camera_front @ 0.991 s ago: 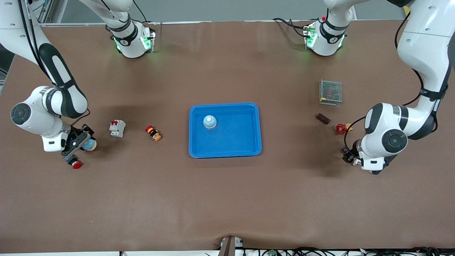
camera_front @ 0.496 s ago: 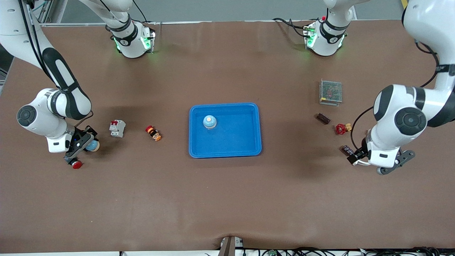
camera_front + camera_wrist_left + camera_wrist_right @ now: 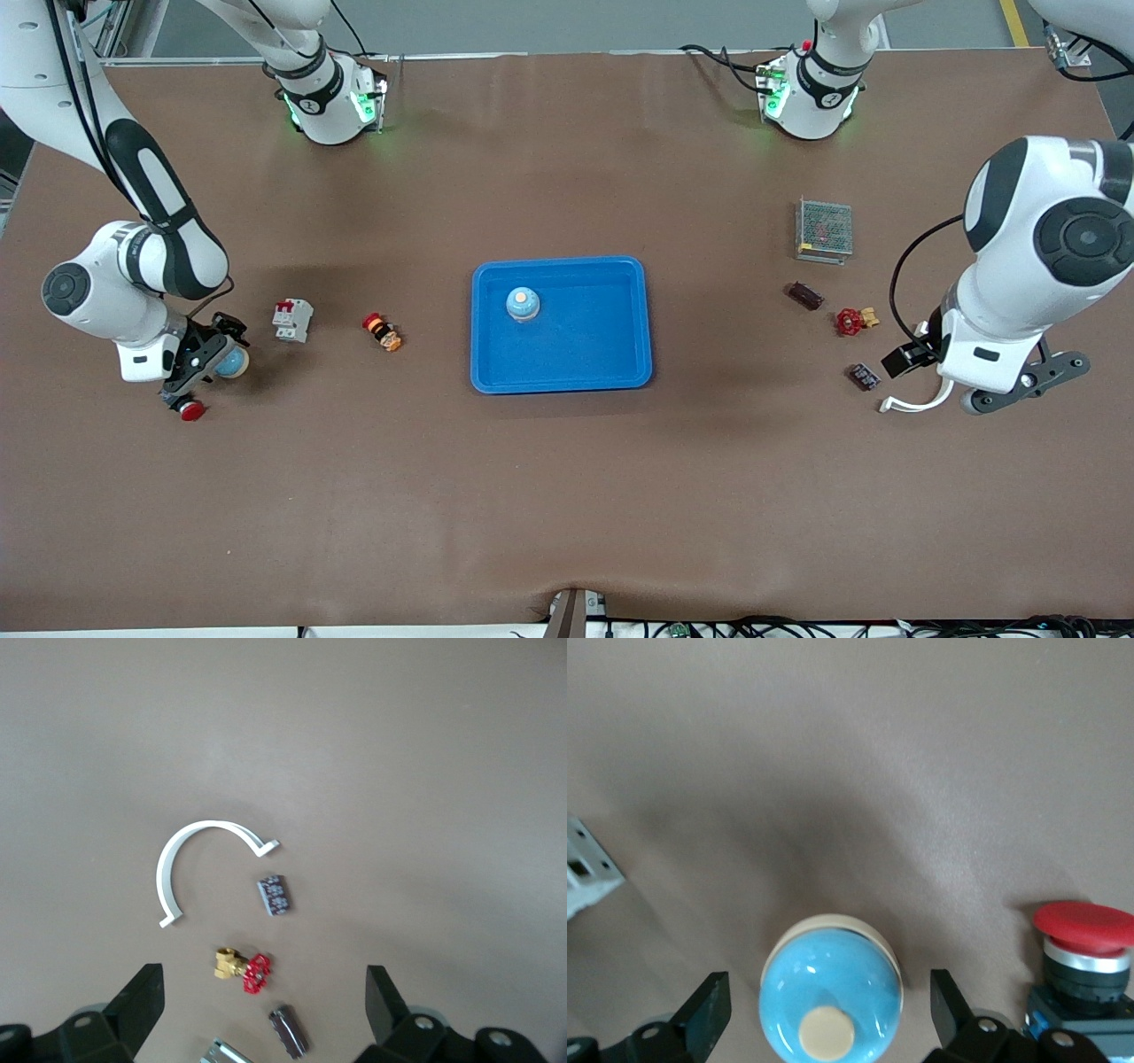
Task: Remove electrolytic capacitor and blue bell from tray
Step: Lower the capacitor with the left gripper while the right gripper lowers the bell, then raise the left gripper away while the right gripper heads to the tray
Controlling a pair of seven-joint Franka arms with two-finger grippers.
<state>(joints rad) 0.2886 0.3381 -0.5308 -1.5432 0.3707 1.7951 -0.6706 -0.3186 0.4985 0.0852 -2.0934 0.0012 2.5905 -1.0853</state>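
right pincer (image 3: 824, 1014) open astride unlabelled blue bell (image 3: 831, 999); left pincer (image 3: 264, 1008) open.

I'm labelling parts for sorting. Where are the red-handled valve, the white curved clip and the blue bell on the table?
red-handled valve (image 3: 244, 966): left wrist view, brass-and-red body.
white curved clip (image 3: 182, 849): left wrist view, arc.
blue bell (image 3: 831, 989): right wrist view, dome.
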